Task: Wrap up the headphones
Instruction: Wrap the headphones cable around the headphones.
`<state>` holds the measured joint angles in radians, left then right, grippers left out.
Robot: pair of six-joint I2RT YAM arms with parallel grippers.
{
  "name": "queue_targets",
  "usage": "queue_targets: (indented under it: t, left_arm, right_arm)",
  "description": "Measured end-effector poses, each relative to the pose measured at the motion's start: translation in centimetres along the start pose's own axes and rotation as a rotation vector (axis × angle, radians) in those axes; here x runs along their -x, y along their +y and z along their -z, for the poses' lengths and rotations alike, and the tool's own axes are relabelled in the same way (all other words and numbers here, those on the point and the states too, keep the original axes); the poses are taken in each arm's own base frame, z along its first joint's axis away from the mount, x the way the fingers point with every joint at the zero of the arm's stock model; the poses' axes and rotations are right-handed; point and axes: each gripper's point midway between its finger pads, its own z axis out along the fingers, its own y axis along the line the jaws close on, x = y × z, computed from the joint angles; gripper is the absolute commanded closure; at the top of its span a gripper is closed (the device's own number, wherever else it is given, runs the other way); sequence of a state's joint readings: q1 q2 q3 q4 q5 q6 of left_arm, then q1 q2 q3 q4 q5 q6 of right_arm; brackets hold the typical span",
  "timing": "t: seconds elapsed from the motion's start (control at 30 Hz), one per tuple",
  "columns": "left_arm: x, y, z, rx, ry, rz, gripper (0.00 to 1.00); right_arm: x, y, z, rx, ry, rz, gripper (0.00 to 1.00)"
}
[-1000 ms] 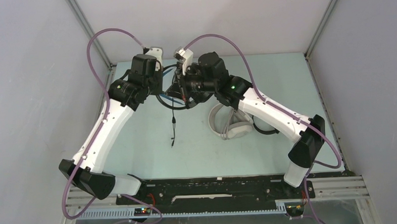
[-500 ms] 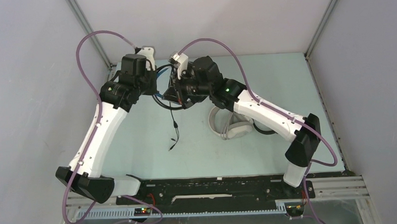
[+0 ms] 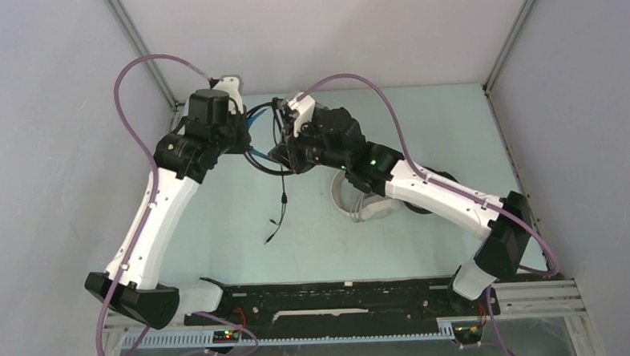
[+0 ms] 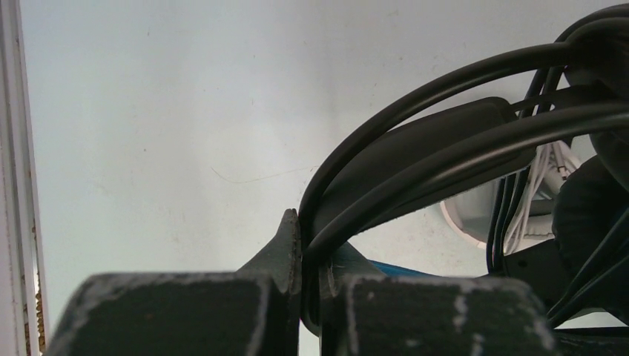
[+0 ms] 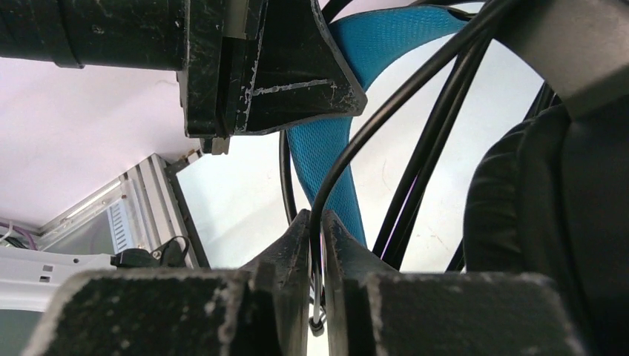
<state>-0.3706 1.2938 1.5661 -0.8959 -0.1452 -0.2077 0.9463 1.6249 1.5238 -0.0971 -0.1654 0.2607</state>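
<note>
The headphones (image 4: 430, 137) with the blue headband are held up over the table (image 3: 217, 222), between your arms. On the left, your left gripper (image 4: 305, 222) is clamped on their black frame. On the right, your right gripper (image 5: 315, 222) pinches the thin cable (image 3: 284, 197), whose end dangles below.

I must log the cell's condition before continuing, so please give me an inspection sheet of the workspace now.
Surface: pale green table, faint marks.
Job's things: blue-banded headphones held in the air; white-grey headphones on the table; dark headphones mostly hidden under right arm.
Clutter: nothing seen.
Pincers: left pincer shut on the blue-banded headphones; right pincer shut on the thin cable.
Cables: thin cable hangs toward the table; purple robot cables loop above.
Surroundings: grey walls, metal frame.
</note>
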Motion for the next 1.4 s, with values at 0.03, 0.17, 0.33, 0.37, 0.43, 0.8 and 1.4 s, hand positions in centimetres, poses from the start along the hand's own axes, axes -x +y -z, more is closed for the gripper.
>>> queue_targets:
  t: [0.03, 0.17, 0.33, 0.37, 0.43, 0.8, 1.4]
  left_arm:
    - [0.2, 0.0, 0.3, -0.003, -0.012, 0.006, 1.00]
    - [0.9, 0.0, 1.4, -0.010, -0.054, 0.021, 1.00]
    - [1.1, 0.2, 2.1, -0.007, -0.075, 0.026, 1.00]
    - [1.2, 0.3, 2.1, -0.004, -0.075, 0.025, 1.00]
    - [1.2, 0.5, 2.1, 0.005, -0.077, 0.026, 1.00]
    - [1.9, 1.3, 3.2, 0.051, -0.081, 0.003, 1.00]
    - [4.4, 0.2, 3.5, -0.011, -0.176, -0.051, 1.00]
  right_arm:
    - [0.3, 0.1, 0.2, 0.000, -0.011, 0.005, 0.86]
    - [1.3, 0.7, 0.4, 0.008, -0.045, 0.017, 0.87]
    - [1.7, 1.0, 0.5, 0.012, -0.062, 0.020, 0.87]
    - [1.9, 1.0, 0.6, 0.011, -0.066, 0.020, 0.86]
    - [1.9, 1.0, 0.6, 0.010, -0.069, 0.019, 0.84]
    - [1.9, 2.8, 1.4, 0.050, -0.091, 0.023, 0.66]
    - [5.3, 3.2, 3.2, 0.071, -0.225, 0.119, 0.64]
